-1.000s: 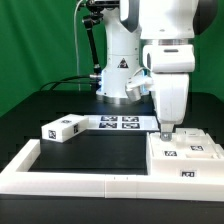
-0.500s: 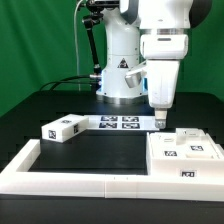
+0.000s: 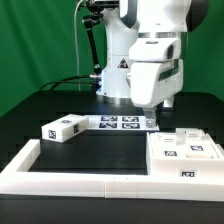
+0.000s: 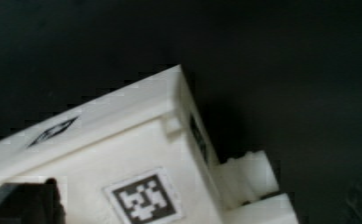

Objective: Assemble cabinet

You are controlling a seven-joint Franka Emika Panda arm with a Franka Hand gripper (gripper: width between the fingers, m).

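Observation:
The cabinet's white parts [image 3: 186, 152] lie together at the exterior view's right, inside the rail; several tags face up on them. One smaller white tagged block [image 3: 60, 128] lies apart at the exterior view's left. My gripper [image 3: 151, 120] hangs above the table just behind the grouped parts and touches nothing. It is open and empty. In the wrist view a white part [image 4: 133, 150] with a tag [image 4: 146, 198] fills the lower left of the frame, and one dark finger [image 4: 25, 200] shows at the edge.
The marker board [image 3: 120, 122] lies flat behind the gripper. A long low white rail [image 3: 90, 181] edges the table's front and left side. The robot's base [image 3: 118, 75] stands at the back, with a cable on the table's far left.
The gripper has moved away from the grouped cabinet parts toward the exterior view's back. The parts have stayed in place.

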